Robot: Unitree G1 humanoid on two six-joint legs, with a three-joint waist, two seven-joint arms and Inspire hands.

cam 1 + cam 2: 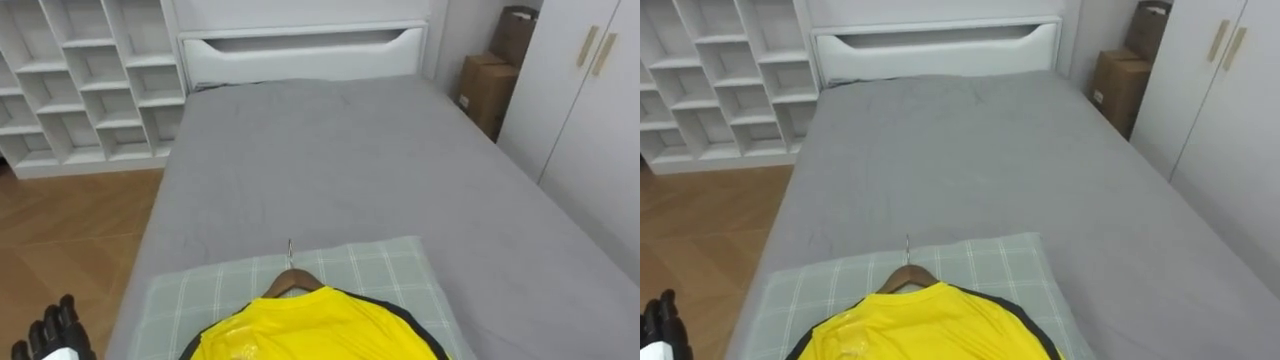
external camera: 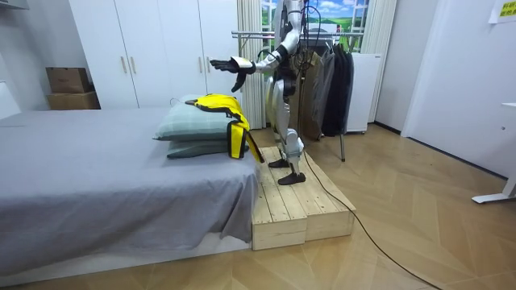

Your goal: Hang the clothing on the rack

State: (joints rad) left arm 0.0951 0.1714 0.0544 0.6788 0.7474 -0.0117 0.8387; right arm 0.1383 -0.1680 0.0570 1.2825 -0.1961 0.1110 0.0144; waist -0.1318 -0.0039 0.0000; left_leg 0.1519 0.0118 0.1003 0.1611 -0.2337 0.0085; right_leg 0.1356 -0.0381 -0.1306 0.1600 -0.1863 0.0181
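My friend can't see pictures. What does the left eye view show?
A yellow shirt on a wooden hanger lies on a checked pillow at the near end of a grey bed. The robot's left hand shows at lower left, above the wooden floor. White shelves stand beyond.

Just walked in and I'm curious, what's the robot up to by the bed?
The robot stands on a wooden platform at the foot of the bed, facing it, with a clothes rack behind it. A yellow jacket on a wooden hanger lies on a checked pillow in front of it. Nothing holds the jacket: the left hand is open, raised beside the bed's left edge.
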